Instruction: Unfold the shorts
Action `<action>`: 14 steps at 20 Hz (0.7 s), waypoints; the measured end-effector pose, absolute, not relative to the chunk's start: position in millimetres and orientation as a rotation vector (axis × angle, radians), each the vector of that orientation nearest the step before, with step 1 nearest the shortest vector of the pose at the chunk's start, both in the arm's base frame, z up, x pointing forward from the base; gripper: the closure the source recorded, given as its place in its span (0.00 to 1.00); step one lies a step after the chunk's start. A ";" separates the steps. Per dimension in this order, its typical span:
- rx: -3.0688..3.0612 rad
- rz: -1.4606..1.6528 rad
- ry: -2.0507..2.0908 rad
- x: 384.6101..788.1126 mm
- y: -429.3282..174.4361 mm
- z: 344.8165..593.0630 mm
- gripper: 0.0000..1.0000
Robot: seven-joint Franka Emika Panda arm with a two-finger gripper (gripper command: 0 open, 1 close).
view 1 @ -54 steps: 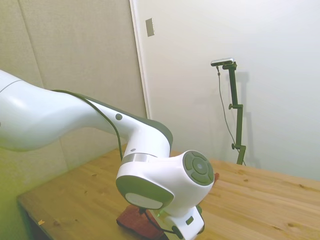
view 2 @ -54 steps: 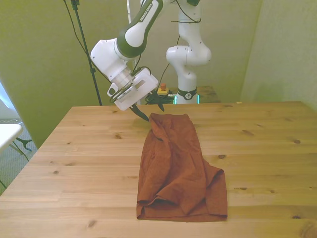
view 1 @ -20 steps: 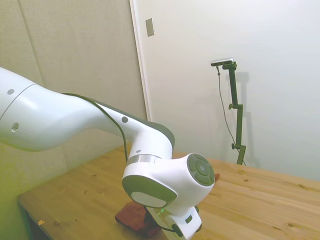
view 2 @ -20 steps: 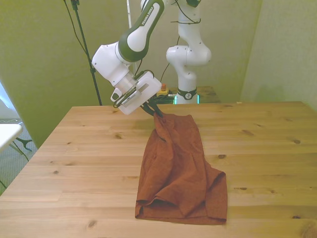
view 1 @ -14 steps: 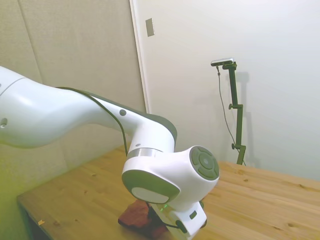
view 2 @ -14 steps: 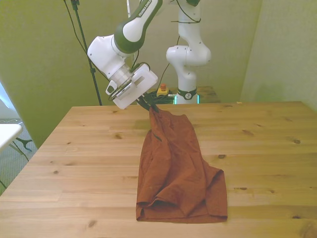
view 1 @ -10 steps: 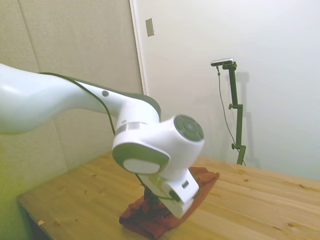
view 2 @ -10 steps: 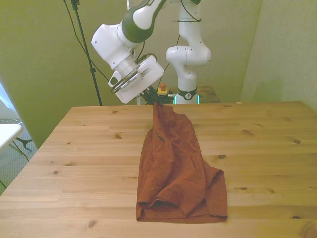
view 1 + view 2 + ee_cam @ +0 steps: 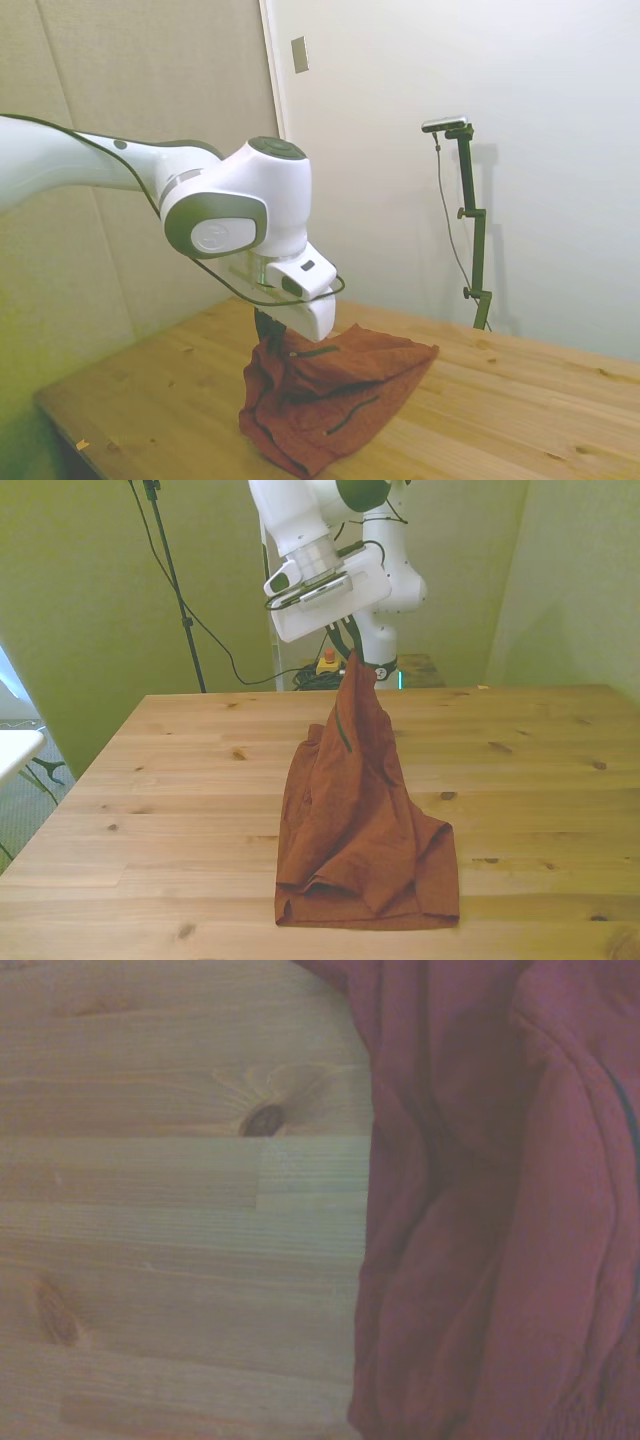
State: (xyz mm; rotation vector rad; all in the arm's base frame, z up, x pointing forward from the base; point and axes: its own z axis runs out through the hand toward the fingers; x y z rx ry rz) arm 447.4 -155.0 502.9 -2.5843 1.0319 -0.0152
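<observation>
The rust-brown shorts lie on the wooden table, with their far end pulled up into a peak. My gripper is shut on that peak, well above the table. A dark pocket line runs down the raised cloth. From the side, the gripper holds the shorts up by one corner and the rest drapes down in folds. Close up, the wrist view has wrinkled shorts beside bare table wood.
The near end of the shorts rests close to the table's front edge. A red-topped button box and cables sit behind the table's far edge by the robot base.
The gripper has risen and moved toward the front view's right, carrying the shorts' far end up with it. The cloth now stands in a taller peak.
</observation>
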 end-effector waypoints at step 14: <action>-2.726 0.090 0.855 473.6 -51.9 474.5 0.00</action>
